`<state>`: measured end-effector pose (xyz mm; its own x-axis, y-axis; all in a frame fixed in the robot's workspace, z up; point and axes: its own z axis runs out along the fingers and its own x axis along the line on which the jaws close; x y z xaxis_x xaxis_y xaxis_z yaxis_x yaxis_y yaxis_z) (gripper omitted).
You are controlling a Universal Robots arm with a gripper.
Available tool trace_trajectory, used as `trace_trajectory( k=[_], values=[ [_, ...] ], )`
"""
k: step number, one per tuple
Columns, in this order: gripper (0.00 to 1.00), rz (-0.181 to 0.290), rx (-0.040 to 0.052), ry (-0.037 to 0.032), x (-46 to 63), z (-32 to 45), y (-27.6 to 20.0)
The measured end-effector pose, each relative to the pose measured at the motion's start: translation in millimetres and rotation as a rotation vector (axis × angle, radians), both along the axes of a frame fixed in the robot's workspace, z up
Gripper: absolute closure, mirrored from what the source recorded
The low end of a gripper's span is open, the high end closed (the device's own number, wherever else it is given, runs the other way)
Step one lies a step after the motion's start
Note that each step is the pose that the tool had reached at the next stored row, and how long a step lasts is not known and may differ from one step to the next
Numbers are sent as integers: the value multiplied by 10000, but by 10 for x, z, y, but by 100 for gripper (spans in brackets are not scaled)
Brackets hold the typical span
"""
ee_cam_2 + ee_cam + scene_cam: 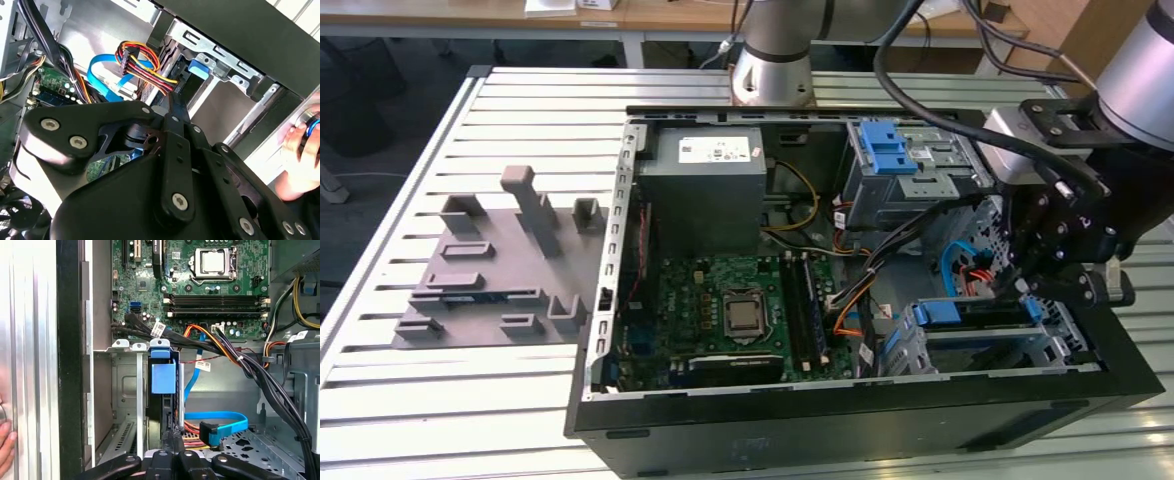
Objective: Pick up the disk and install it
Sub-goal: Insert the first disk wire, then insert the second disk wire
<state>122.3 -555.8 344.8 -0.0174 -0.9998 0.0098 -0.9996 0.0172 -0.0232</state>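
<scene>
The disk (970,312) stands on edge in the lower drive cage (1061,350) of the open computer case, at the exterior view's right. Its blue bracket (163,375) faces the motherboard, and its dark edge (162,415) runs back toward my gripper. My gripper (1034,285) hangs just over that cage. In both wrist views the two black fingertips are pressed together, shut, with nothing visible between them (173,436) (172,106). Their tips sit right at the rear end of the disk, beside the red-and-yellow power plug (145,62).
A blue flat cable (220,422) and black wire bundles (250,370) cross beside the cage. A second cage with a blue latch (894,150) and a grey power supply (707,175) sit farther back. A person's hand (300,150) is over the table beside the case. A grey fixture (494,270) lies on the table.
</scene>
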Motion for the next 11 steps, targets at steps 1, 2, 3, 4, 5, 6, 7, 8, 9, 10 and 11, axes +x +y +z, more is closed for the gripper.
trace_trajectory(
  k=[1,2,3,4,5,6,7,8,9,10,11],
  values=[
    [89,0,-2,0,0,4,0],
    [89,0,-2,0,0,10,0],
    [89,0,-5,0,0,19,0],
    [89,0,-3,0,0,29,0],
    [89,0,-2,0,0,44,0],
    [89,1,-3,0,0,60,0],
    [89,0,-2,0,0,77,0],
    [89,0,-2,0,0,92,0],
    [89,0,-2,0,0,103,0],
    [89,0,-2,0,0,111,0],
    [89,1,-1,0,0,118,0]
  ],
)
